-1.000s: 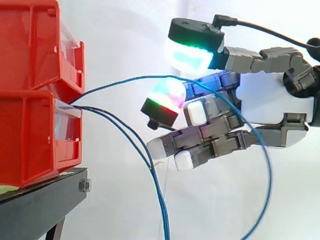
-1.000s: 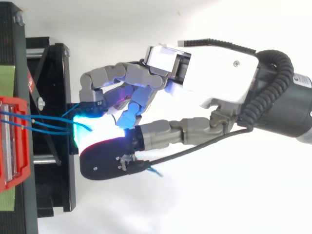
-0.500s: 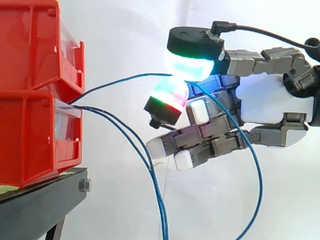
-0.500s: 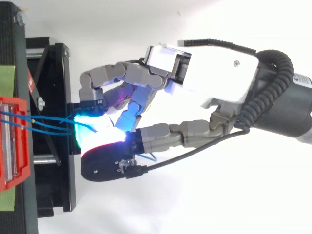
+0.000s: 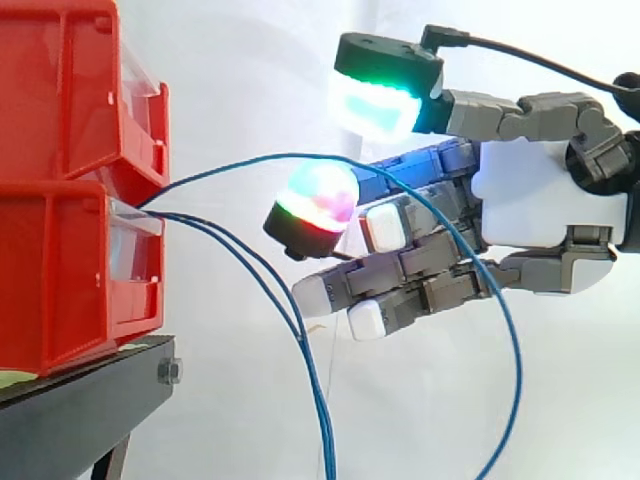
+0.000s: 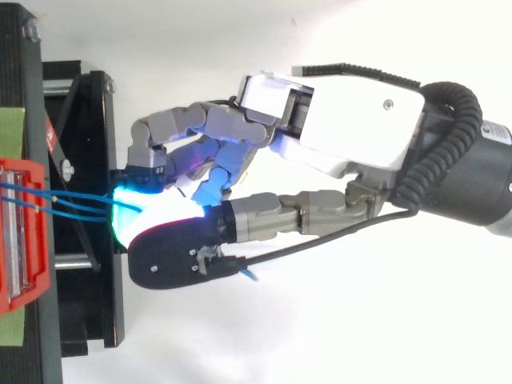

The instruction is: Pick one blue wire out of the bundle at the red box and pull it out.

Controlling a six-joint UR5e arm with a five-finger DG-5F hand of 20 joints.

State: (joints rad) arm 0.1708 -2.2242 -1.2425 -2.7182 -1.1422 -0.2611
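The blue wire is thin and glossy. It leaves the front of the lower red bin, which stands beyond the fingertips, rises in a smooth arc towards the hand and passes through the gap between the thumb pad and the domed pad of one of the fingers. From there it crosses in front of the other fingers and hangs in a long loop below the palm. Whether it touches the top of the domed pad cannot be told.

Two more blue wires come out of the same bin and sag away below the fingers.

The hand reaches in level, palm upright and fingertips towards the bins. The thumb is stretched out above, its pad glowing cyan and green. Below it one finger bends up, its pad showing green and magenta, and the lower fingers lie nearly straight with white pads. Thumb and finger pad stand apart, so the fingers are not closed on the wire.

In the top view the wires run from the bin to the glowing pads.
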